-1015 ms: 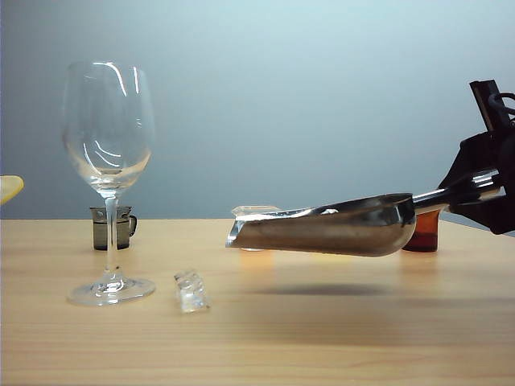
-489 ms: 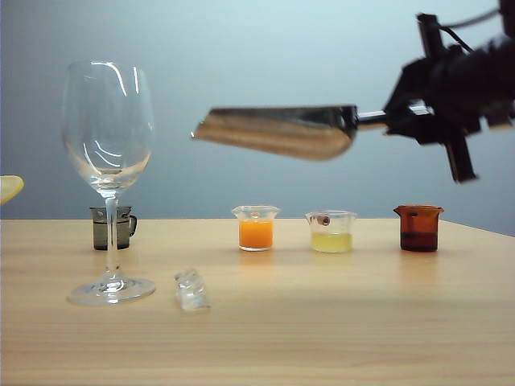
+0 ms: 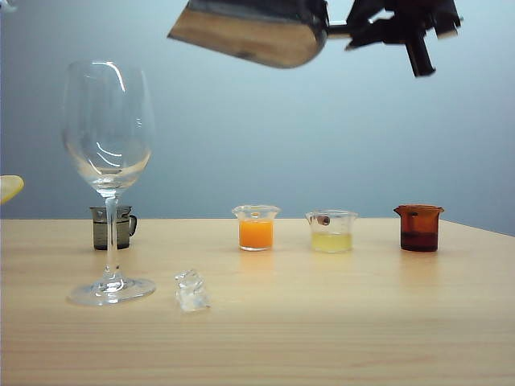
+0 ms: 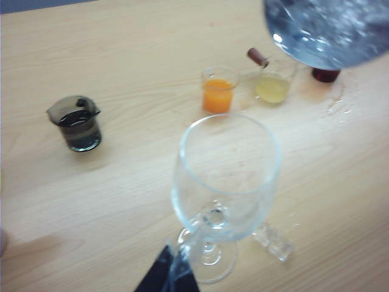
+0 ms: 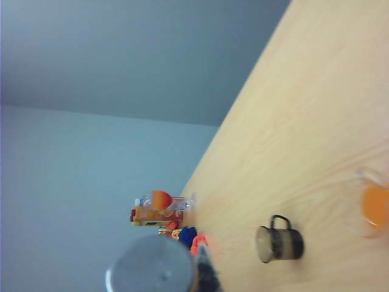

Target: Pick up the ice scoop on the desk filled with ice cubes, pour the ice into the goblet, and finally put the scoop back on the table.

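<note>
wall [image 3: 265, 137]: plain blue-grey, smooth, evenly lit
tabletop [image 3: 322, 322]: light wood-grain, its far edge meeting the wall

A lab bench setup: small beakers [image 3: 256, 227] of coloured liquid on a bare table [image 3: 322, 322] before a plain grey backdrop [image 3: 282, 137].

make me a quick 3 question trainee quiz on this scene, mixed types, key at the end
1. True or false: the goblet already holds ice.
2. Which gripper holds the ice scoop? A) left B) right
3. Fill in: a loose ice cube lies on the desk beside the goblet's ____.

Key: 1 false, the bowl is empty. 2 B, the right gripper holds the handle, high above the beakers. 3 foot.
</note>
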